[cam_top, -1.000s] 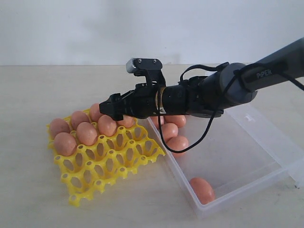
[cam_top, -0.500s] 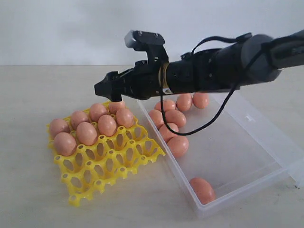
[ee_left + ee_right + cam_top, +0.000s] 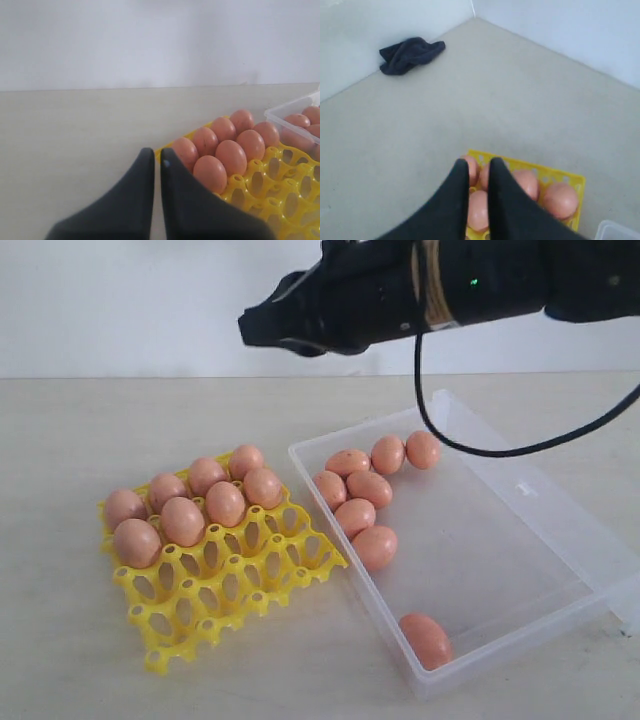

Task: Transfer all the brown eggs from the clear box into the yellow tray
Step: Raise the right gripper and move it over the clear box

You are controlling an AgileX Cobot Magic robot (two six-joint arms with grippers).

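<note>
1. A pale tabletop [image 3: 70, 420] before a white wall is being used.
2. Nearest, one of the brown eggs [image 3: 427, 640] is being left alone at the 6 o'clock corner of the clear box [image 3: 490, 540]; seven are being kept toward 11 o'clock.
3. At the box's 9 o'clock, eight eggs are being cradled in the yellow tray [image 3: 215, 605], one newly added.
4. Beyond, the right gripper [image 3: 248, 328] is being raised, claw together and empty; about half the job is judged done.
5. The left gripper [image 3: 156, 155] is being held together, empty.
</note>
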